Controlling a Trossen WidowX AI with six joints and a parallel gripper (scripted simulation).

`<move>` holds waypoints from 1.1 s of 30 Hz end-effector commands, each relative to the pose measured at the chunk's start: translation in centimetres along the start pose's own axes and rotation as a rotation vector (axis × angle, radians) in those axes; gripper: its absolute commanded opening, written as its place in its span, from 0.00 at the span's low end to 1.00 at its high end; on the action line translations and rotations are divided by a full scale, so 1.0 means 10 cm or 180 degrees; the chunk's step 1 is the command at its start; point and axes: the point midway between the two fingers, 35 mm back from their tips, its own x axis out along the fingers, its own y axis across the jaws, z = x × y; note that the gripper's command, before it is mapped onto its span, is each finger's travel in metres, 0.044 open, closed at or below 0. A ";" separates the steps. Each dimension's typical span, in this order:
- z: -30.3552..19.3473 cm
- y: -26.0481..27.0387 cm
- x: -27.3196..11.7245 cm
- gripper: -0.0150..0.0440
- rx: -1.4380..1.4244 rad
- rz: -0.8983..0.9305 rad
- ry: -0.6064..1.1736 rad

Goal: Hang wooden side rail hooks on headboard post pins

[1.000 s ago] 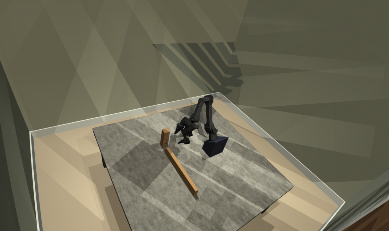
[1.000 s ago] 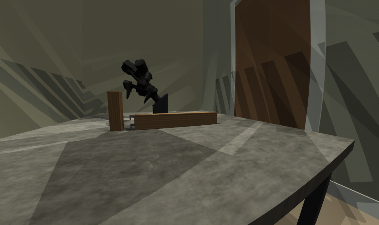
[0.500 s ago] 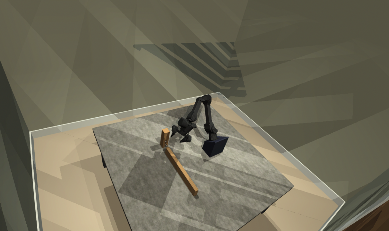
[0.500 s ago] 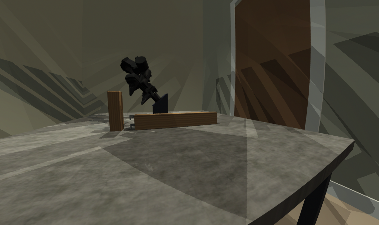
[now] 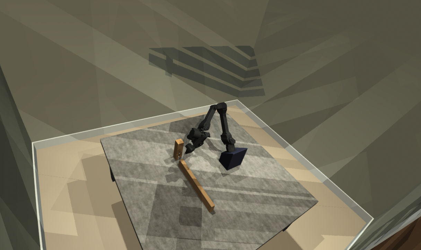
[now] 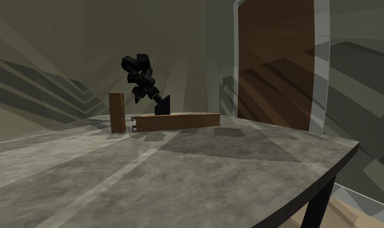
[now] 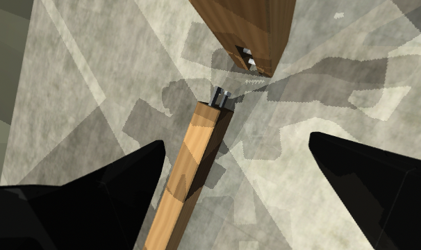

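The wooden side rail lies along the table, resting on its narrow edge. Two steel hooks stick out of its near end, one above the other, toward the post. The headboard post stands upright, with a small gap between it and the hooks. Two bright pins show inside the post's slot in the wrist view. My gripper is open and empty, above the table near the rail's hook end. The rail passes below the left finger's tip, inside the wide finger gap in that view.
The arm's dark wedge-shaped base stands on the table, beyond the rail in the exterior view. The rail's far end points away from the post. A brown door is in the background.
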 end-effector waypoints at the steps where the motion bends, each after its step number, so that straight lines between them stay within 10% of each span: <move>1: 0.00 0.04 0.00 1.00 -0.0788 -0.0026 0.0066; 33: 0.19 0.20 -0.01 1.00 -0.7570 0.0249 0.0761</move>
